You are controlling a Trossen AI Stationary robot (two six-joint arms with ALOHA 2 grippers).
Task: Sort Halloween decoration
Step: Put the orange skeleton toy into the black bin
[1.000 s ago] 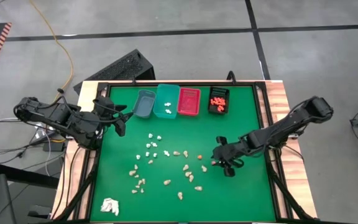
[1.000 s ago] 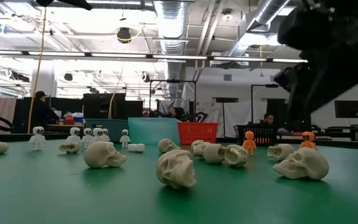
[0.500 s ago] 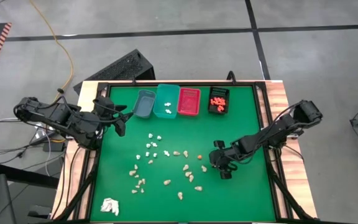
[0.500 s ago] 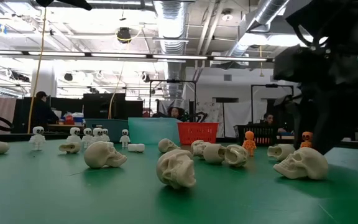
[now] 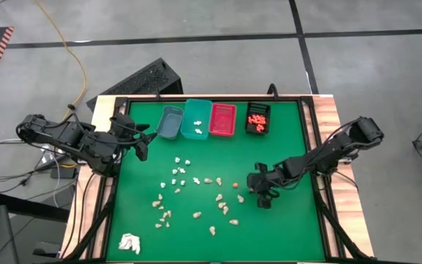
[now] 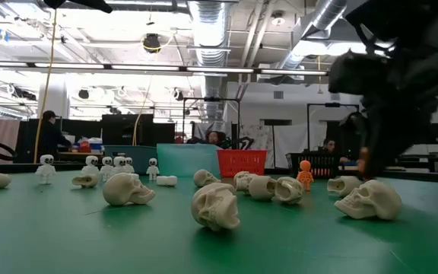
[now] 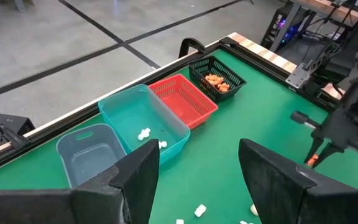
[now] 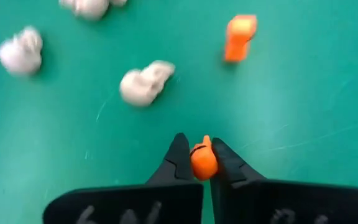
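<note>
Right gripper (image 8: 202, 163), low over the green surface (image 5: 284, 227) right of centre, jaws pinching an orange piece (image 8: 202, 160). A second orange piece (image 8: 239, 37) and beige skulls (image 8: 145, 81) lie just beyond it. Left gripper (image 7: 197, 180) waits near the surface's left edge, jaws spread, facing the grey bin (image 7: 91, 154), teal bin (image 7: 143, 121), red bin (image 7: 184, 99) and black bin (image 7: 217, 78). White skeletons (image 5: 180, 171) and more skulls lie scattered mid-surface.

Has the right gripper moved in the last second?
Yes. In the high view the right gripper has slid slightly left, toward the green mat's middle, and closed on an orange piece; the black bin hasn't moved.
</note>
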